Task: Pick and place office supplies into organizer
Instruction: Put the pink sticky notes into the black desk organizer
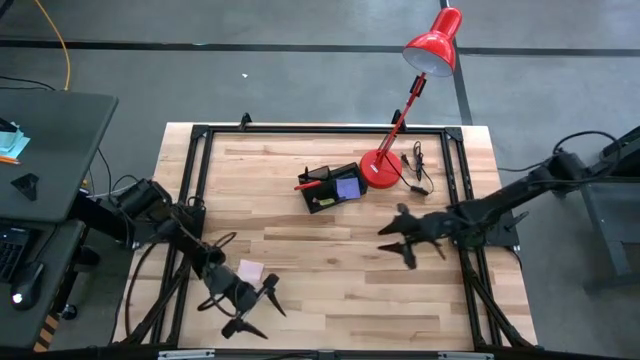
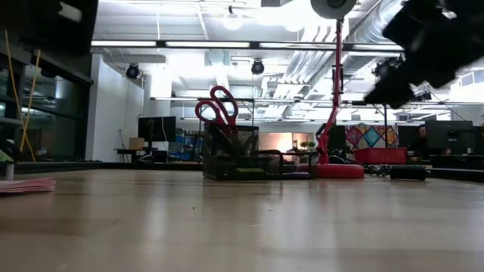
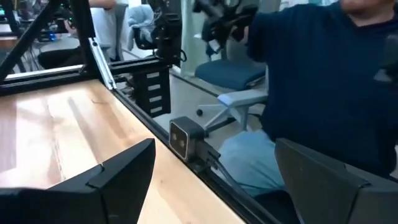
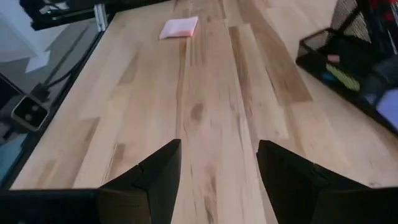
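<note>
The black mesh organizer (image 1: 330,188) stands at the table's far middle, holding red-handled scissors (image 2: 219,106) upright and a purple sticky pad (image 1: 348,186). A pink sticky-note pad (image 1: 248,270) lies flat on the wood at the near left, also visible in the right wrist view (image 4: 180,27). My left gripper (image 1: 262,312) hovers open just beyond the pad's near-right side, close to the table's near edge, with nothing between its fingers (image 3: 214,162). My right gripper (image 1: 393,245) hangs open above the table to the organizer's near right, empty (image 4: 219,155).
A red desk lamp (image 1: 378,168) stands right of the organizer, its cord (image 1: 415,165) coiled beside the base. A black frame (image 1: 200,180) borders the table. A person in a dark blue top (image 3: 311,74) sits past the near edge. Bare wood lies between the grippers.
</note>
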Available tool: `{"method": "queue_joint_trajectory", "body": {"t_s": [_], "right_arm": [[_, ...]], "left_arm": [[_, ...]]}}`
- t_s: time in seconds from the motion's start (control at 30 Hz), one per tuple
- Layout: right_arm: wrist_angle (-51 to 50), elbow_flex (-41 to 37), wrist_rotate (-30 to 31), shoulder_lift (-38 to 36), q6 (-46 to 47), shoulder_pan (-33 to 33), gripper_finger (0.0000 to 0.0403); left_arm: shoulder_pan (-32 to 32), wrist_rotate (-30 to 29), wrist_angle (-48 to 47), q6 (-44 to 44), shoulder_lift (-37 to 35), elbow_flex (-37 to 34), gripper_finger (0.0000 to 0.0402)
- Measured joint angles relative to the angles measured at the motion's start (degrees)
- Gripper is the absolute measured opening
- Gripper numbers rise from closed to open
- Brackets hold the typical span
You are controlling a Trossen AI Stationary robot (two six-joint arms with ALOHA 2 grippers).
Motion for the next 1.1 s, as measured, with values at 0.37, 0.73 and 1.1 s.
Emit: {"method": "queue_joint_trajectory", "body": {"t_s": [0.37,0.73,1.1], "right_arm": [[-4.2,-17.8,-0.3,-27.8,-0.3,0.0,0.0201],[-9.1,-17.5,-1.4,-38.4,0.0,0.0,0.0200],[-9.1,-17.5,-1.4,-38.2,0.0,0.0,0.0200]], "left_arm": [[0.1,-7.0,-0.3,-0.6,-4.2,-4.6,0.0319],[0.1,-7.4,-1.5,-0.6,-4.6,-8.0,0.0319],[0.1,-33.0,0.0,-5.8,-4.8,-11.6,0.0319]]}}
